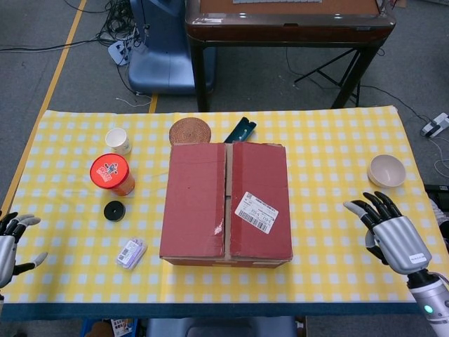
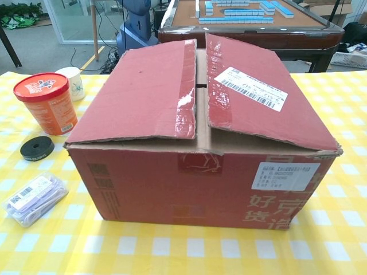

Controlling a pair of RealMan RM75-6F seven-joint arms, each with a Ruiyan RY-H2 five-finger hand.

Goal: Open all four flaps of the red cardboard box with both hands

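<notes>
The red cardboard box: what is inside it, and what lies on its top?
The red cardboard box has both top flaps down, so its inside is hidden. On its top are a white barcode label and clear tape along the centre seam.

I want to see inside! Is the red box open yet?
No, the red cardboard box has both top flaps folded down.

Floor [image 1: 63, 42]: you've got grey carpet w/ yellow tape line [image 1: 59, 70].
Furniture: dark wood mahjong table [image 1: 287, 24] behind yr table.
Cables [image 1: 116, 28]: far left.
</notes>
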